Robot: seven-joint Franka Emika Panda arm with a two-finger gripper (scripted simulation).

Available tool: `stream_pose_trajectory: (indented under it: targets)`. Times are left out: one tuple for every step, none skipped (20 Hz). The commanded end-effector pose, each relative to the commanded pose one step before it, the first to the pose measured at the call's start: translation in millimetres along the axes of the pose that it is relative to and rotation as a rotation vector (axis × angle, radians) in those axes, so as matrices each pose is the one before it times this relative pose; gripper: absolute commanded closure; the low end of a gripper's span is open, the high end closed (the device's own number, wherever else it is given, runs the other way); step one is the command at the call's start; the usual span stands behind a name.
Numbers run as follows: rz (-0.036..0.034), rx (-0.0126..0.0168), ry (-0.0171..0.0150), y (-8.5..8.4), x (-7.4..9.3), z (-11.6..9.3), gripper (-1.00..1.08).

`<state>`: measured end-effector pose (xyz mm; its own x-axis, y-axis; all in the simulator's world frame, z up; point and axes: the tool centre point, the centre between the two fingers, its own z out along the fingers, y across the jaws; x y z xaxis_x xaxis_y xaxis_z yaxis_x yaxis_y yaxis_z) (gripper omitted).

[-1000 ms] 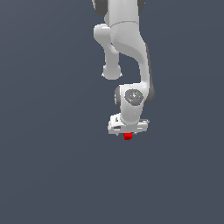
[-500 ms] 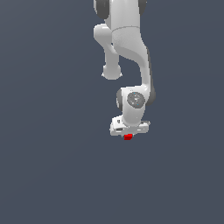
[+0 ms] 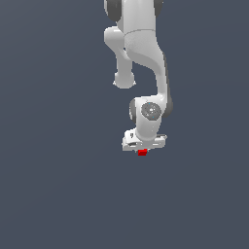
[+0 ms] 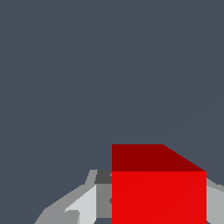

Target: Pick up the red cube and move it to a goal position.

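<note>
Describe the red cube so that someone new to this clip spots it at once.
Follow the white robot arm down to its gripper near the middle of the exterior view. The red cube sits between the fingertips. It is tiny, and the only bright colour against the plain grey background.

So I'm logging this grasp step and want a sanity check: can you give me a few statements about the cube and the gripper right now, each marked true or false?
1. The red cube sits directly beneath the gripper in the exterior view. True.
2. The cube lies far off toward the exterior view's left, away from the arm. False: it is right at the gripper.
3. In the wrist view the red cube sits between the gripper's fingers. True.
4. The cube is blue. False: it is bright red.
5. A second cube lies on the grey surface. False: only one cube is visible.
</note>
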<state>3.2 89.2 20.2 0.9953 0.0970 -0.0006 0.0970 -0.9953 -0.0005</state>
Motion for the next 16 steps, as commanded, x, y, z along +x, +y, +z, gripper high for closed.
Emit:
stream_pose_trajectory:
  targets:
    - [0.00020, -0.00008, 0.00072, 0.88, 2.36, -1.10, 1.08]
    - [0.00000, 0.00000, 0.00000, 0.56, 1.60, -0.62, 1.08]
    - [0.00000, 0.00000, 0.00000, 0.67, 1.95, -0.75, 1.08]
    - [0.00000, 0.00000, 0.00000, 0.79, 2.29, -0.88, 1.08]
    - [0.00000, 0.00000, 0.00000, 0.90, 2.62, -1.01, 1.08]
    - [0.00000, 0.00000, 0.00000, 1.01, 2.94, -1.13, 1.08]
    - [0.00000, 0.00000, 0.00000, 1.11, 3.25, -1.24, 1.08]
    - [0.00000, 0.00000, 0.00000, 1.21, 3.55, -1.35, 1.08]
    - [0.00000, 0.00000, 0.00000, 1.31, 3.84, -1.45, 1.08]
    - [0.00000, 0.00000, 0.00000, 1.40, 4.12, -1.55, 1.08]
    - [0.00000, 0.00000, 0.00000, 1.48, 4.38, -1.64, 1.08]
    - [0.00000, 0.00000, 0.00000, 1.55, 4.63, -1.72, 1.08]
    - [0.00000, 0.00000, 0.00000, 1.62, 4.86, -1.79, 1.08]
    - [0.00000, 0.00000, 0.00000, 1.68, 5.08, -1.86, 1.08]
    - [0.00000, 0.00000, 0.00000, 1.64, 4.98, -1.81, 1.08]
    - [0.00000, 0.00000, 0.00000, 1.50, 4.59, -1.65, 1.08]
